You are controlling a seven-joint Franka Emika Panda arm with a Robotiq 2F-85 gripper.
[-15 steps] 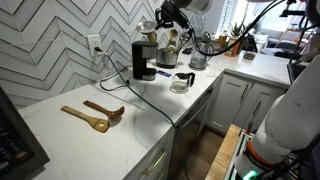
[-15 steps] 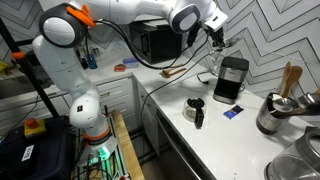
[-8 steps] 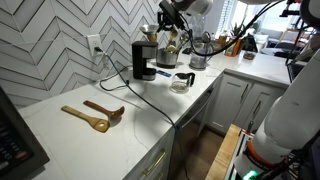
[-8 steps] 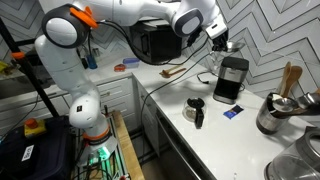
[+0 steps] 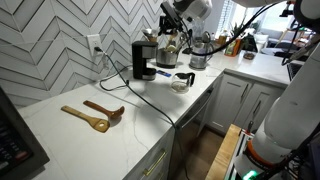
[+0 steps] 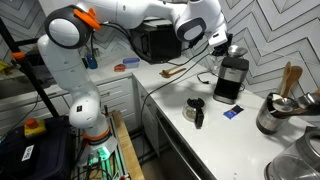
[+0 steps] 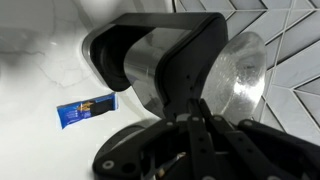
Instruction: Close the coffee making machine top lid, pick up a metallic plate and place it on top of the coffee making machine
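Note:
The black coffee making machine [image 5: 144,60] stands by the tiled wall and also shows in an exterior view [image 6: 232,79]. Its top lid [image 6: 233,60] lies flat and closed. My gripper [image 6: 224,41] is shut on the rim of the metallic plate [image 6: 236,49], holding it tilted just above the machine's top. In the wrist view the shiny plate [image 7: 238,72] hangs from my fingers [image 7: 190,100] over the dark machine top [image 7: 150,55]. In an exterior view my gripper [image 5: 170,20] is above and slightly beside the machine.
A glass carafe [image 5: 182,81] [image 6: 197,108] stands on the counter in front of the machine. Wooden spoons [image 5: 95,115] lie further along. A blue packet [image 7: 85,112] [image 6: 231,112] lies by the machine's base. A metal pot with utensils [image 6: 275,112] stands nearby.
My gripper has carried the plate sideways and slightly down, from higher above the machine to just over its top.

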